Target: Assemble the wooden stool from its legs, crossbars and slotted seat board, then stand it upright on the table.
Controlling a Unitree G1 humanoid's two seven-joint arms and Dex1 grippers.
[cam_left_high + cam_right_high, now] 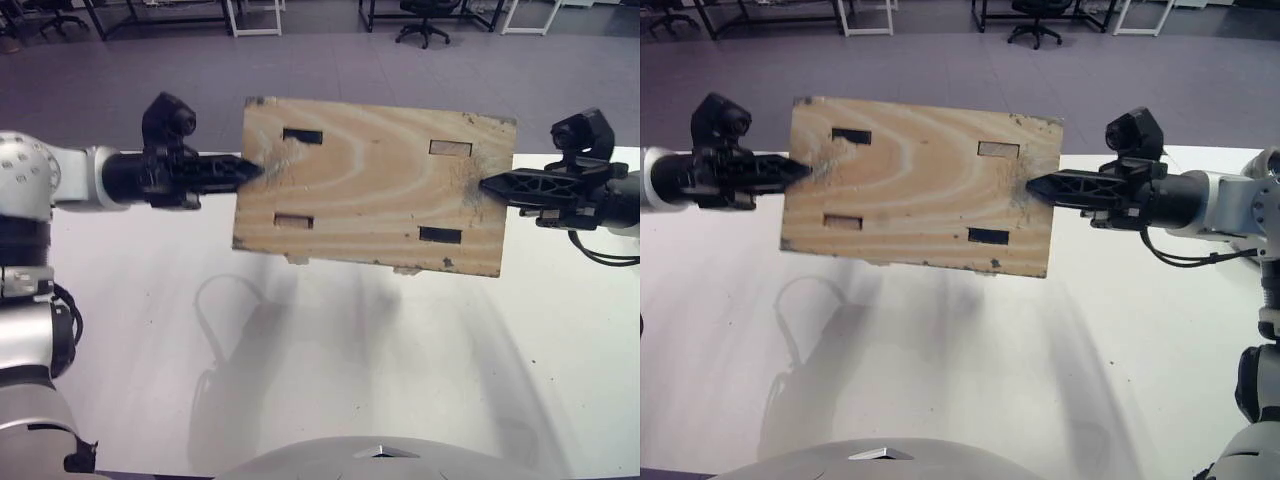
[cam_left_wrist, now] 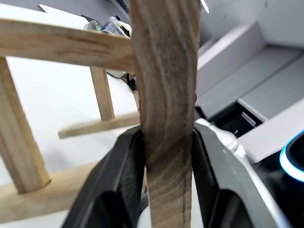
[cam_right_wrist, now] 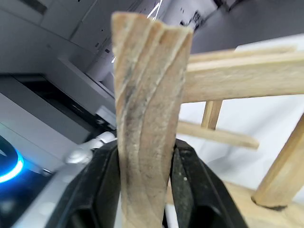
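The left gripper (image 1: 251, 170) and the right gripper (image 1: 487, 184) are each clamped on an opposite short edge of the slotted seat board (image 1: 375, 195). In the left wrist view the black fingers (image 2: 121, 164) press flat against both faces of the board's edge, and the right wrist view shows the same pinch. Between the two arms the board is tilted steeply, its top face turned toward the robot and one corner slightly skewed. It shows four slots (image 1: 302, 135), two dark and two looking filled with paler wood. Under the board, the wrist views show legs (image 2: 61, 43) running away from its underside, with crossbars (image 2: 102, 92) joined across them. The frame therefore looks fitted to the seat, though the joints themselves are too hidden to judge how tightly. The stool appears to hang above the white worktop (image 1: 400, 390), since its shadow falls well apart from it and nearer the robot.

The assembly looks done, and the step in hand seems to be the last one: standing the stool upright. The next move calls for the right gripper to take a new hold near a corner of the tilted board. Only once all the feet meet the worktop should both grippers let go, as uneven lowering could rack the frame or pull a leg from its slot.
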